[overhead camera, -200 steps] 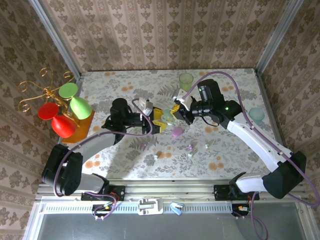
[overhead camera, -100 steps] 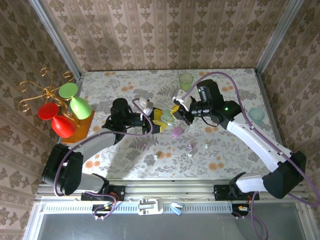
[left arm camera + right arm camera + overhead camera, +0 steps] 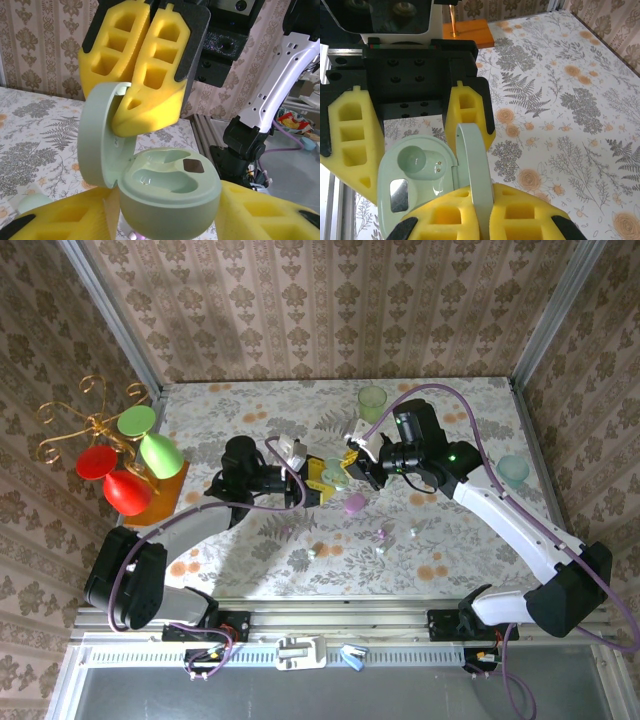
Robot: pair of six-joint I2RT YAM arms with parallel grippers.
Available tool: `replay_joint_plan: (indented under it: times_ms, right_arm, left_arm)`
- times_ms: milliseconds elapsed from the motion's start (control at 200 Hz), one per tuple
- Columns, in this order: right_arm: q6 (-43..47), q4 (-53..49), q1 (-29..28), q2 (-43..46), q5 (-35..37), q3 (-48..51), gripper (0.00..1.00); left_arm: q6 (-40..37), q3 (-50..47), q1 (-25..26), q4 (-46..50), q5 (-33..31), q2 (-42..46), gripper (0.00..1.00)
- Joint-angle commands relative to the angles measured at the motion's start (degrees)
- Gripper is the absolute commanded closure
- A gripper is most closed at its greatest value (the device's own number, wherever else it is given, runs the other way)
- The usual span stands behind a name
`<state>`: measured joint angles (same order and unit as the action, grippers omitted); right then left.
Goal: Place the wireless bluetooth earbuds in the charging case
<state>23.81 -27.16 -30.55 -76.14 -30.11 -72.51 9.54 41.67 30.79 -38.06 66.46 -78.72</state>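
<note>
Both of my grippers meet at the charging case [image 3: 170, 187]. My left gripper [image 3: 167, 222] is clamped on the mint case's rounded base, with a yellow foam pad pressed to either side of it and the moulded wells facing up. My right gripper [image 3: 482, 200] is pinched on the case's lid [image 3: 472, 165], which stands hinged open and upright between my two yellow fingers. From the left wrist those fingers sit close together at the lid's upper edge. Seen from above, the case sits between my two wrists.

The wireless bluetooth earbuds [image 3: 383, 534] are outside the case, lying loose on the tablecloth [image 3: 260, 540] nearer my bases than the case. Two lie near each other toward my right arm's side of it, and one more lies slightly toward my left. They are too small for me to tell their colours surely. A pink-purple case [image 3: 354, 503] lies just beside the charging case on its near side. A green cup [image 3: 372, 398] stands beyond the case, toward the back wall, and a rack of red and green glasses [image 3: 125, 455] stands well apart from it on my left
</note>
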Motion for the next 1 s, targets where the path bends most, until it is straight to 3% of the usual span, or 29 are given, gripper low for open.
replay_joint_plan:
  times_ms: [0,345,560,770,995]
  right_arm:
    - [0.66,0.04,-0.39,-0.36,-0.01,-0.27,1.0]
    - [0.8,-0.14,-0.48,0.06,0.88,-0.53,0.97]
    - [0.1,1.13,-0.48,1.46,1.17,0.17,0.8]
    - [-1.63,3.12,-0.22,3.35,0.77,1.31,0.46]
    - [-4.91,6.88,0.18,6.95,-1.52,3.48,0.33]
  left_arm:
    - [0.75,1.84,0.33,-1.66,1.0,-0.29,0.51]
    - [0.0,2.0,0.24,-1.75,1.11,-0.82,0.67]
    - [-1.31,1.46,0.06,-1.93,0.79,-0.82,0.69]
    - [-2.71,0.24,-0.62,-2.61,-0.57,-0.54,0.69]
    - [-2.73,-1.7,-1.43,-7.08,-2.17,-0.56,0.69]
